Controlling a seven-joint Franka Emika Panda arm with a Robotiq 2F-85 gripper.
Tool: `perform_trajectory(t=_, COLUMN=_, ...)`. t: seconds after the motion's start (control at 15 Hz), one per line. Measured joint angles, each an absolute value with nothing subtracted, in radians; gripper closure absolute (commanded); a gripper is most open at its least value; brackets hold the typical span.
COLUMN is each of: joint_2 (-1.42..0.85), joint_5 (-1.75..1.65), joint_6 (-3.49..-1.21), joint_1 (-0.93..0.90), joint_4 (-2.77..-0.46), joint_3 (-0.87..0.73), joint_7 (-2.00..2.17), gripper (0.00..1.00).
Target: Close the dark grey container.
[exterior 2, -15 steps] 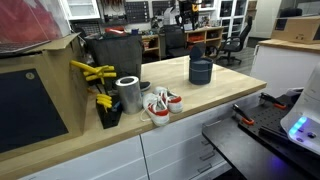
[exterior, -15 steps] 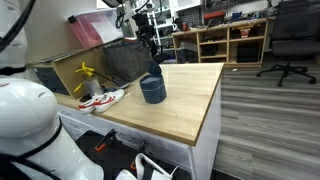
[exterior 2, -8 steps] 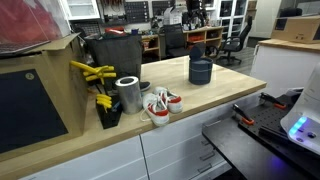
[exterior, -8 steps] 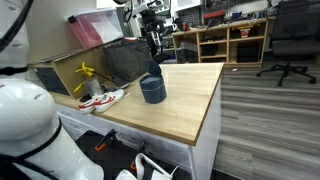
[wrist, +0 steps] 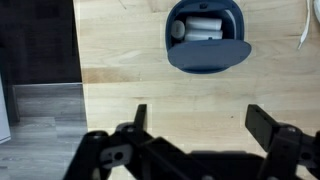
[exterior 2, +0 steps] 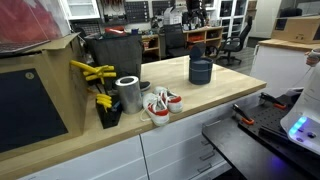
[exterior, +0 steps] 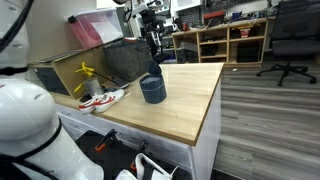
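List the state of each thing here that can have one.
dark grey container: open, white item visible inside.
lid: swung up, standing open above the mouth.
pincer: open, empty, clear of the container.
silver can: upright.

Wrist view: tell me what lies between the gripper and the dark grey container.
Only bare wooden tabletop. In the wrist view nothing sits between the open gripper and the dark grey container.
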State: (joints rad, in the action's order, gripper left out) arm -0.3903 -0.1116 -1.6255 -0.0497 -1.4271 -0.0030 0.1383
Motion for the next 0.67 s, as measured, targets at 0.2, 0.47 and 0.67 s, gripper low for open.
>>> perform_trajectory(t=0.2, joint_2=-0.39, joint_5=-0.112, joint_6=-1.64, joint_1=-0.049, joint_4=-1.435, joint_3=-0.003, joint_7=0.139, gripper=0.0)
perform_trajectory(t=0.47, joint_2=-0.39, joint_5=-0.09, joint_6=-1.703, joint_1=-0.047, joint_4=-1.478, joint_3=-0.003, joint_7=0.139, gripper=0.0)
perform_trajectory(t=0.67, joint_2=-0.39, joint_5=-0.058, joint_6=-1.75, joint_1=-0.045, joint_4=-1.525, joint_3=-0.002, joint_7=0.138, gripper=0.0)
